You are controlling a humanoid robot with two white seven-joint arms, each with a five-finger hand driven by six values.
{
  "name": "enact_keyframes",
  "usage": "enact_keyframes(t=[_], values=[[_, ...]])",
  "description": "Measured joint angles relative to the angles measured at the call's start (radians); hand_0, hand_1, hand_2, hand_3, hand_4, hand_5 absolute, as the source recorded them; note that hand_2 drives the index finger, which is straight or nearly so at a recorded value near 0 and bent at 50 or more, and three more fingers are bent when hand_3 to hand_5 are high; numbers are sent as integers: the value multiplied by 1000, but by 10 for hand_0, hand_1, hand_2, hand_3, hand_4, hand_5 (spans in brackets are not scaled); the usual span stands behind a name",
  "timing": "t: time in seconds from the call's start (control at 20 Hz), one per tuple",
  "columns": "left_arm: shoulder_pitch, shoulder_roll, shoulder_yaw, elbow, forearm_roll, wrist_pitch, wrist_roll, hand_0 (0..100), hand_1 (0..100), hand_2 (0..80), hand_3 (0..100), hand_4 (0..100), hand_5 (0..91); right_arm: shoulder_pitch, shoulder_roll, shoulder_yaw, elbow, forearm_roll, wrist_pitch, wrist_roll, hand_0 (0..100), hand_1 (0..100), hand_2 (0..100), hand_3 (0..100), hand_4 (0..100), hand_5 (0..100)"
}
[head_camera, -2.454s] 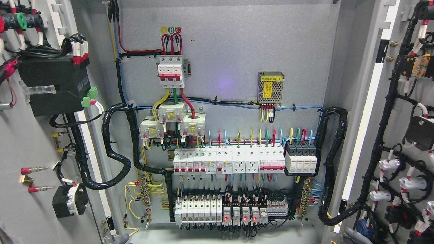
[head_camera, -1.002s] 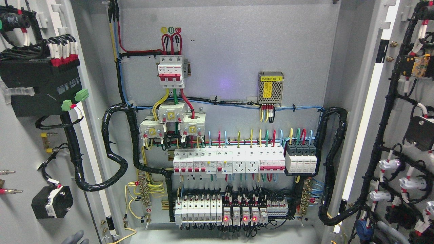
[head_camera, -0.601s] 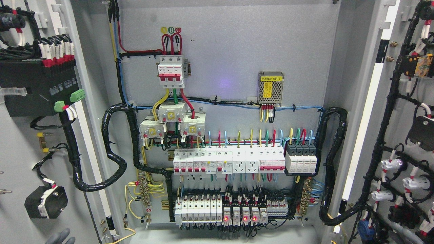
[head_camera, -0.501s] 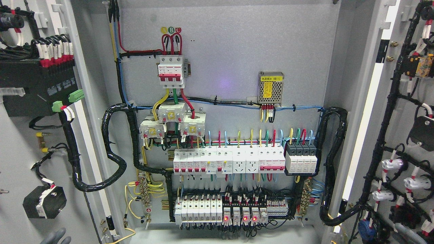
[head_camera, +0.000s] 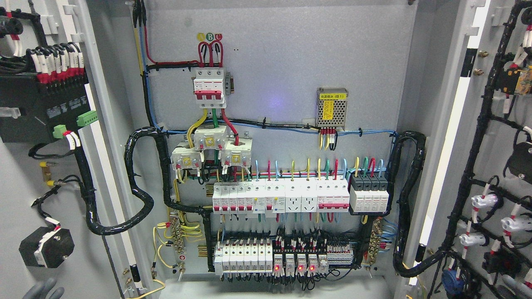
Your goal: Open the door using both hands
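The grey steel cabinet (head_camera: 282,62) stands wide open. Its grey left door (head_camera: 16,195), swung outward, rises directly above the left hand (head_camera: 41,289) and carries a black box and looms. The grey right door (head_camera: 490,145), far to that hand's right, bears black cable runs. The grey-gloved left hand's fingers look relaxed, gripping nothing.

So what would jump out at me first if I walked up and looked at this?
An open electrical cabinet fills the view: rows of white breakers across the lower middle, with small red lights glowing beneath them. Near the top sits a red-and-white main switch fed by red wires. Both doors hang wide, thick black cable bundles looping along the sides, and grey robot fingers peek in at the bottom left corner.
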Motion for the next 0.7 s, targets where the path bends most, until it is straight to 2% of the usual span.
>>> enact_keyframes(t=[0.7], values=[[18, 23, 74, 39, 71, 6, 0, 0, 0, 0, 0, 0, 0, 10, -3, -36, 15, -70, 0, 0, 191, 0, 0, 0, 0, 0]])
